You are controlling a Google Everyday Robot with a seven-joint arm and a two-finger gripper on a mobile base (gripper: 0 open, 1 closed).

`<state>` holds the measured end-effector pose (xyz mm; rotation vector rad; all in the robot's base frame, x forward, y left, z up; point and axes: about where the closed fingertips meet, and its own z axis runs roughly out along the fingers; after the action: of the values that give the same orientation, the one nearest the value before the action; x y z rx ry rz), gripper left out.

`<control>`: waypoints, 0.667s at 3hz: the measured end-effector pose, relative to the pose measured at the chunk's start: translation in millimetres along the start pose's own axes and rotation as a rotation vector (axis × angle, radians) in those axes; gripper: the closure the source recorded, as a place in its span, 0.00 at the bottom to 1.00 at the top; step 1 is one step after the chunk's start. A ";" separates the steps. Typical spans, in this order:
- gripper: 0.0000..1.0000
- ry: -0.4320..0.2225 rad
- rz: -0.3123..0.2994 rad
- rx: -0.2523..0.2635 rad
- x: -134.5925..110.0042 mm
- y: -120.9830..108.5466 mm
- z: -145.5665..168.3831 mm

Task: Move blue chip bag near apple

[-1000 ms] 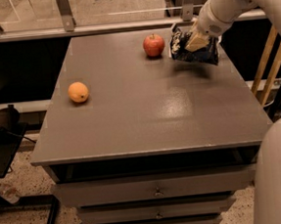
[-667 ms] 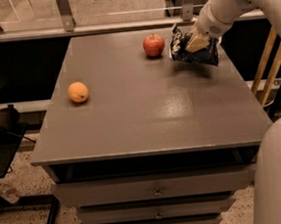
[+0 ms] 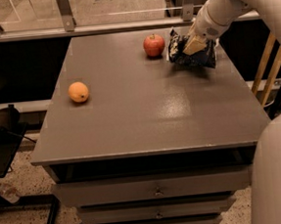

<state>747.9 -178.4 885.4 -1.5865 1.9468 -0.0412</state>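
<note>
The blue chip bag (image 3: 194, 54), dark navy and crinkly with white ends, lies at the back right of the grey table (image 3: 145, 113), just right of the red apple (image 3: 154, 45), a small gap between them. My gripper (image 3: 192, 45) comes in from the upper right on the white arm and sits on top of the bag, its tan fingers opening at the bag's middle. The bag rests on the table under it.
An orange citrus fruit (image 3: 79, 92) lies on the left part of the table. Drawers (image 3: 157, 191) sit below the table's front edge. A metal rail (image 3: 74, 30) runs behind the table. Wooden slats (image 3: 270, 73) stand at the right.
The bag and gripper stay by the apple; the gripper is now opening.
</note>
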 end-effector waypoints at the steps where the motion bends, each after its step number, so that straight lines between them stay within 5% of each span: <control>1: 0.14 0.000 -0.001 -0.006 -0.3 1.3 3.8; 2: 0.00 -0.003 -0.001 -0.013 -1.6 2.8 7.6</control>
<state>749.2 -173.5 878.9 -1.5955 1.9475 -0.0274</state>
